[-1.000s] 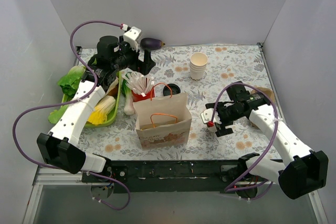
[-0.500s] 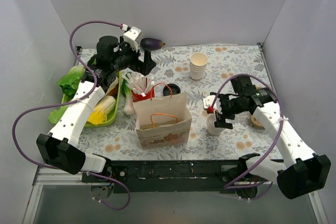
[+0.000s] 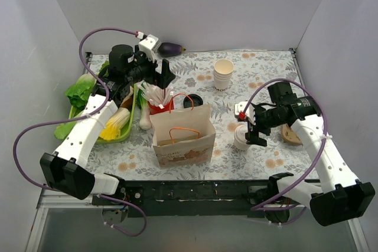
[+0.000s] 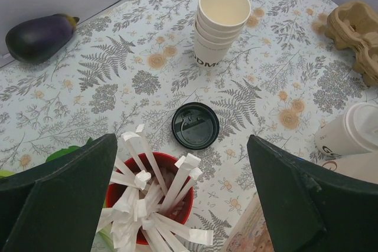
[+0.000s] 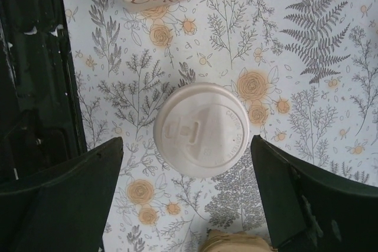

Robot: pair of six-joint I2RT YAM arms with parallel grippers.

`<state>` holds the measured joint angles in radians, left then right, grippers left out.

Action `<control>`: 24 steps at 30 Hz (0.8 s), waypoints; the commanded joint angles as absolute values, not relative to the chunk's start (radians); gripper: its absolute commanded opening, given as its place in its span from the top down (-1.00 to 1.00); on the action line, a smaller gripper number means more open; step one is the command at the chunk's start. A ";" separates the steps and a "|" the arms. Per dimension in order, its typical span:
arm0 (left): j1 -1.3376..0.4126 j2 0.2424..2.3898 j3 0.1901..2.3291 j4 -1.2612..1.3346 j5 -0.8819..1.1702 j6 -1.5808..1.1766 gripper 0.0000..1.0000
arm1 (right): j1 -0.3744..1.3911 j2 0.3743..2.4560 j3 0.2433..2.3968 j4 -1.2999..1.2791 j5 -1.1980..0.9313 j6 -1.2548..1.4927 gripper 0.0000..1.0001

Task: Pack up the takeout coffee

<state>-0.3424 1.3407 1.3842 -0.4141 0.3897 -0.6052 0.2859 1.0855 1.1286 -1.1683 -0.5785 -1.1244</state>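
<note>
Takeout coffee [image 3: 241, 137]: upright on the counter [image 3: 266, 72], white lid on, close to the near edge, right of centre. Not packed yet!
Paper bag [image 3: 183, 138]: just left of the cup, mouth open upward, no coffee inside.
Right jaws: spread wide, flanking the lid in the wrist view, no contact visible.
Left jaws: released too, empty, hanging over the red cup of straws [image 3: 158, 101] toward the far left corner.
Done: lined up over the cup, by the look of it.
Left to do: grip, lift, carry across, lower into the bag.
Room: only a narrow strip between cup and bag; cardboard carrier [image 3: 292, 137] close on the right-edge side; bag handles arching over the mouth, a likely snag.
Far side: open pattern around the cup stack [image 3: 223, 75] and black lid [image 3: 193, 100].
</note>
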 commanded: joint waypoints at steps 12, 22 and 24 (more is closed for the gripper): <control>-0.345 1.267 1.355 -0.419 0.379 -0.549 -0.87 | 0.132 1.310 1.210 -1.305 -0.463 -1.601 -0.83; -0.345 1.284 1.353 -0.411 0.391 -0.552 -0.87 | 0.126 1.380 1.143 -1.227 -0.433 -1.695 -0.81; -0.345 1.284 1.355 -0.414 0.388 -0.552 -0.87 | 0.127 1.428 1.158 -1.229 -0.463 -1.671 -0.78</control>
